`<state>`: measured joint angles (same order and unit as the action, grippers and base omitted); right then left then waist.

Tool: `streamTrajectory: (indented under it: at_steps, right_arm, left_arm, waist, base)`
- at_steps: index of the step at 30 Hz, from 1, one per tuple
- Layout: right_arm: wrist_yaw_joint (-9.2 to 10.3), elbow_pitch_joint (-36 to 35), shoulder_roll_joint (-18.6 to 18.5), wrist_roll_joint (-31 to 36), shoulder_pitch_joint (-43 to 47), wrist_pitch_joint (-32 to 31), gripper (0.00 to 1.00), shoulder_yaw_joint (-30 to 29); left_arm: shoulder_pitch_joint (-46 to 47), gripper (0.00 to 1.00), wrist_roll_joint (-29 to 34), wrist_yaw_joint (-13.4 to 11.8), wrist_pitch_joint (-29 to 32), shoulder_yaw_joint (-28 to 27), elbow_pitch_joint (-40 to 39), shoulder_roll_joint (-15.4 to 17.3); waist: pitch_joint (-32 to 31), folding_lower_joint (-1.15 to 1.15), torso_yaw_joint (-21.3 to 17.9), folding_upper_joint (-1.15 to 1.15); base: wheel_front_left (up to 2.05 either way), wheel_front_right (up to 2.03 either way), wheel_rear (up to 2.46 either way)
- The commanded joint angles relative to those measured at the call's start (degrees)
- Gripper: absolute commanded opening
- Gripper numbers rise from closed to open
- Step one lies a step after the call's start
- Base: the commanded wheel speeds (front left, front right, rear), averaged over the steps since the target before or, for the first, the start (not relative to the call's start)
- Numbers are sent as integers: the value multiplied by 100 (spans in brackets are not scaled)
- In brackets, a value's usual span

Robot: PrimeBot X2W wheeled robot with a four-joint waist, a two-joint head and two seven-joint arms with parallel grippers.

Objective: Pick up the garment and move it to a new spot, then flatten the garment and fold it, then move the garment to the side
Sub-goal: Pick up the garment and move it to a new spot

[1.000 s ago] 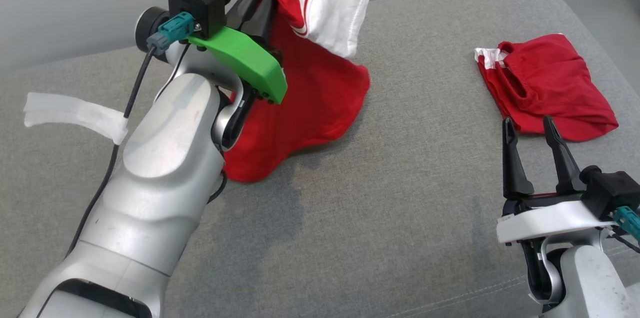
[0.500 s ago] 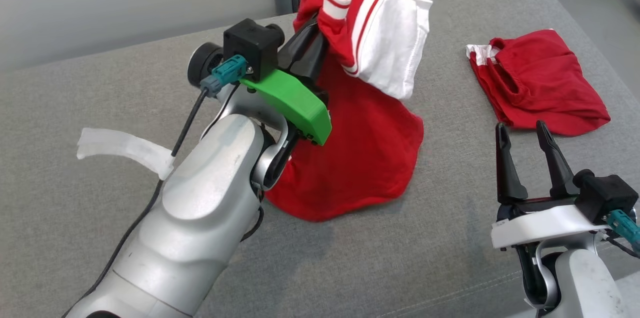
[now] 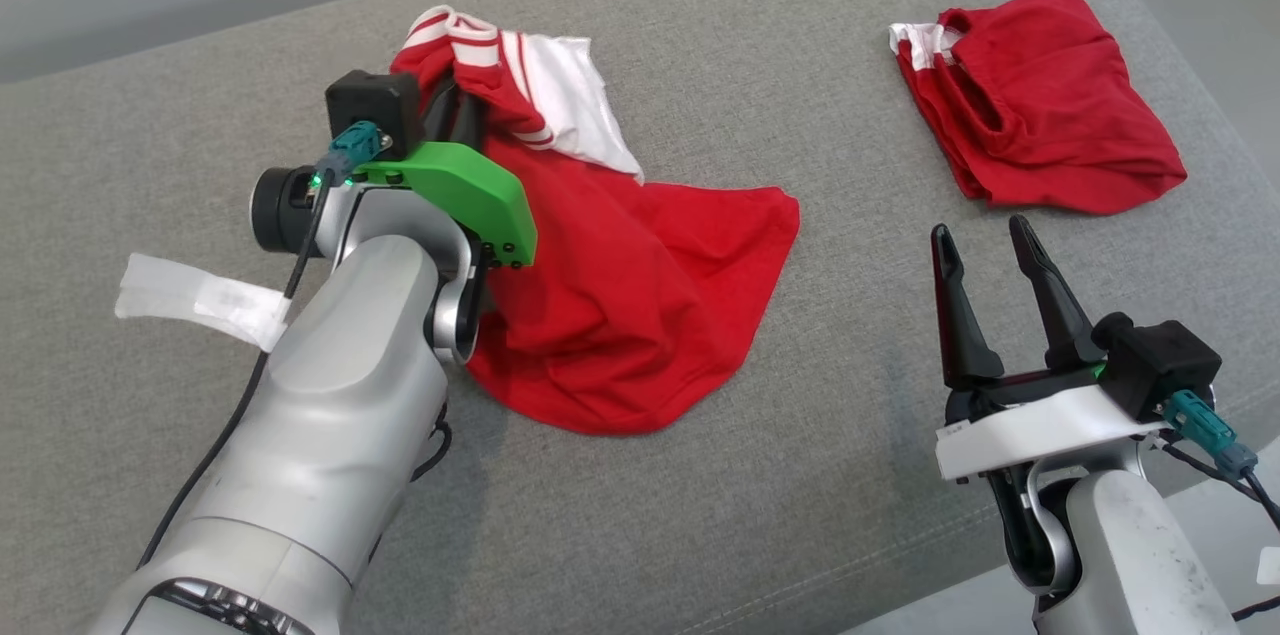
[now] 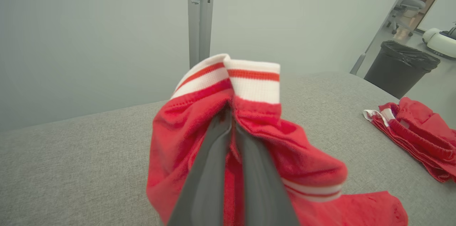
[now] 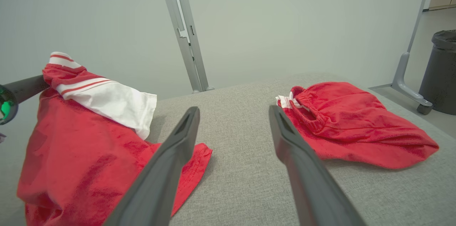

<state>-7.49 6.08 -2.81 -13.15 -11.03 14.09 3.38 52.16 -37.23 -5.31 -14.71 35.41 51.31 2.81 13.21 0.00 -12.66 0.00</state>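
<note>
Head view is showing my left claw (image 3: 458, 103) pinching shut on the striped band of the red garment (image 3: 640, 285), holding that end up while the rest is lying on the grey cushion (image 3: 760, 475). My right claw (image 3: 985, 240) is hovering wide open, gripping nothing, near a folded red cloth (image 3: 1040, 105).

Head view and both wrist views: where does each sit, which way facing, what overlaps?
Head view: on the head, facing forward and down at the grey fabric cushion; left gripper shut on the red-and-white cloth garment, right gripper open.
Left wrist view: on the left wrist, facing along its shut fingers into that garment.
Right wrist view: on the right wrist, facing along its spread fingers across the cushion.
All share the folded red cloth garment.
</note>
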Motion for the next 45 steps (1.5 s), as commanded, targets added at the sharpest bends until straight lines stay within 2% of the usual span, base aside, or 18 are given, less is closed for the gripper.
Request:
streamTrajectory:
  at_steps: [1, 6, 12, 16, 17, 19, 20, 28, 38, 43, 45]
  right_arm:
    - [0, 34, -19, -27, -80, 42, 100, 3]
    - [0, 85, -18, -21, -115, 76, 100, -61]
    - [0, 136, -18, -24, -138, 91, 100, -55]
    - [0, 175, -18, -1, -169, 103, 100, -39]
    - [0, 182, -18, 4, -170, 105, 100, -38]
    - [0, 201, -18, 15, -162, 105, 100, -42]
    - [0, 207, -18, 17, -158, 107, 100, -48]
    - [0, 233, -19, 71, -59, 113, 100, -168]
    - [0, 177, -19, 61, 167, 100, 100, -290]
    - [0, 174, -19, 29, 256, 81, 100, -280]
    - [0, 214, -19, 15, 287, 69, 100, -247]
  left_arm:
    - [97, 0, -86, -18, -41, -63, 231, 19]
    - [180, 0, -95, -174, -61, -393, 680, 70]
    - [93, 0, 80, -390, -51, -885, 539, 192]
    - [-51, 0, 244, -426, -46, -1153, 560, 226]
    - [-84, 5, 268, -414, -46, -1196, 618, 215]
    - [-107, 89, 295, -356, -47, -1257, 725, 191]
    - [-121, 100, 300, -334, -47, -1300, 753, 179]
    - [-343, 100, 414, -248, -47, -1714, 685, 145]
    - [-1395, 100, 745, 201, -40, -1914, 32, 50]
    - [-2119, 100, 669, 434, -40, -1697, -562, 13]
    - [-2361, 100, 561, 418, -41, -1566, -829, 15]
  waist:
    - [138, 0, -128, 0]
    - [179, 0, -109, 0]
    - [169, 0, -22, 0]
    - [111, 0, 32, 0]
    - [93, 0, 43, 0]
    - [59, 0, 66, 0]
    - [46, 0, 76, 0]
    - [-156, 0, 244, 0]
    - [-532, 0, 645, 0]
    - [-653, 0, 749, 0]
    - [-688, 0, 780, 0]
  base:
    - [0, 0, 0]
    - [0, 0, 0]
    - [0, 0, 0]
    - [0, 0, 0]
    - [0, 0, 0]
    - [0, 0, 0]
    - [0, 0, 0]
    - [0, 0, 0]
    - [0, 0, 0]
    - [0, 0, 0]
    - [0, 0, 0]
